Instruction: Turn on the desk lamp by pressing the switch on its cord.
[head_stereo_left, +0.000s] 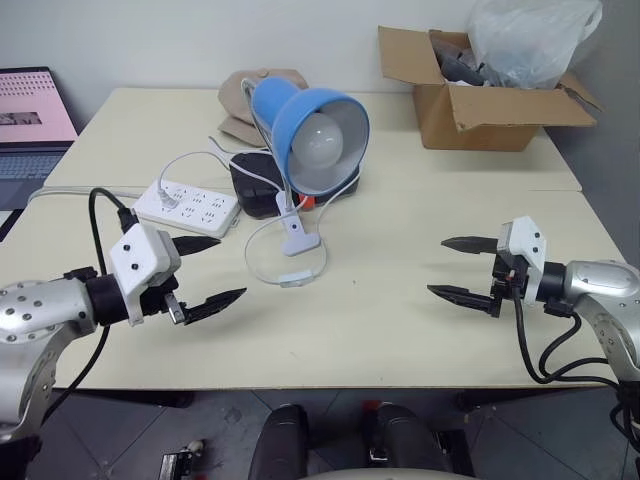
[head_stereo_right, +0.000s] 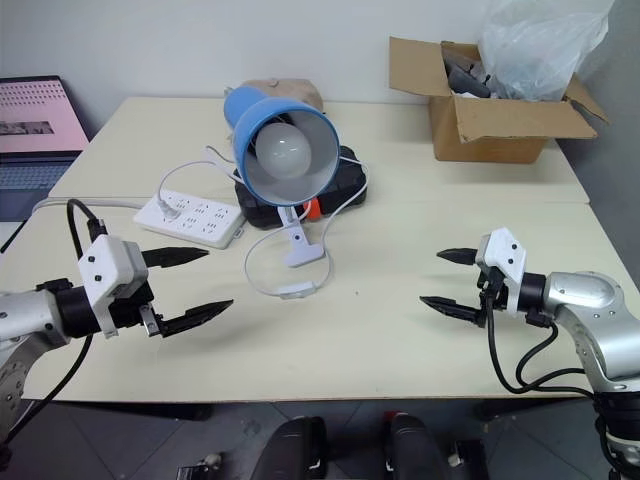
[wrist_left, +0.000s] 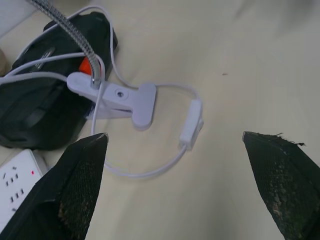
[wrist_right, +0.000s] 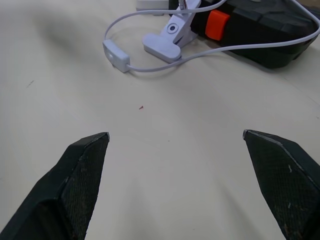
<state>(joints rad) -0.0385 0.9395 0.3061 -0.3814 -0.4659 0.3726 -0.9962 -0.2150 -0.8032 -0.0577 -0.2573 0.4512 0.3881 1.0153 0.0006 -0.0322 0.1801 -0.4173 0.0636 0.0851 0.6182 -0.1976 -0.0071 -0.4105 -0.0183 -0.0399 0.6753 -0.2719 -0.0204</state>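
Observation:
The desk lamp (head_stereo_left: 318, 128) stands mid-table on a small white clip foot (head_stereo_left: 296, 236), its blue shade and round white bulb facing me, unlit. Its thin white cord (head_stereo_left: 256, 243) loops in front of the clip. The small white switch (head_stereo_left: 294, 279) lies on that loop, flat on the table, also visible as switch (wrist_left: 191, 125) and switch (wrist_right: 116, 55). My left gripper (head_stereo_left: 212, 270) hovers open to the left of the switch, holding nothing. My right gripper (head_stereo_left: 461, 268) hovers open well to the right of it, fingers pointing toward the lamp.
A white power strip (head_stereo_left: 187, 206) lies left of the lamp. A black case (head_stereo_left: 262, 182) with an orange catch sits behind the clip. A cardboard box (head_stereo_left: 480, 98) with a plastic bag stands at the back right. A laptop (head_stereo_left: 30, 120) is at the far left.

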